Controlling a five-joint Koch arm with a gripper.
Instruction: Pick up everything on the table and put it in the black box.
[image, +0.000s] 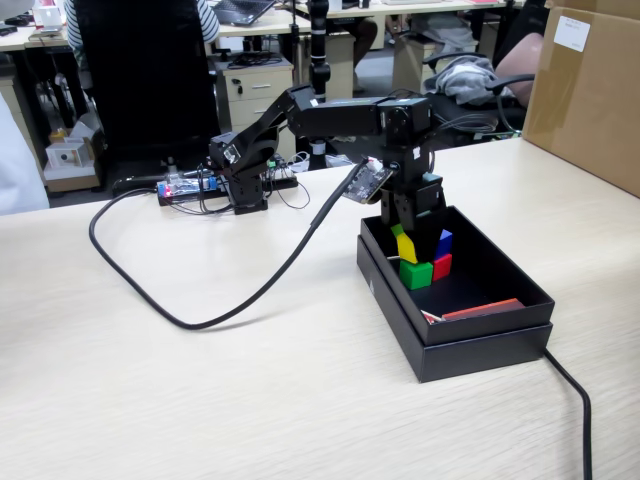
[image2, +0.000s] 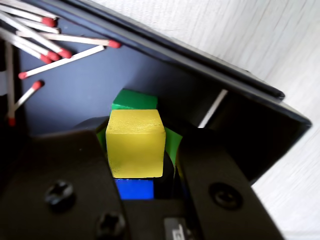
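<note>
Right now the arm reaches out across the pale counter and dips its jaws down into the black box, near the box's far left corner as the fixed view shows it. The gripper has its jaws open around the yellow cube, one black jaw on each side of it; the wrist view shows this plainly, with the yellow cube in the space between them. Just beside it in the fixed view sit the green cube, the red cube and the blue cube, all inside the box and bunched close together. From the wrist, the green one lies beyond the yellow and the blue shows beneath it. Loose matches with red heads lie scattered on the box floor, well apart from the cubes. A black cable loops over the counter to the left of the box.
</note>
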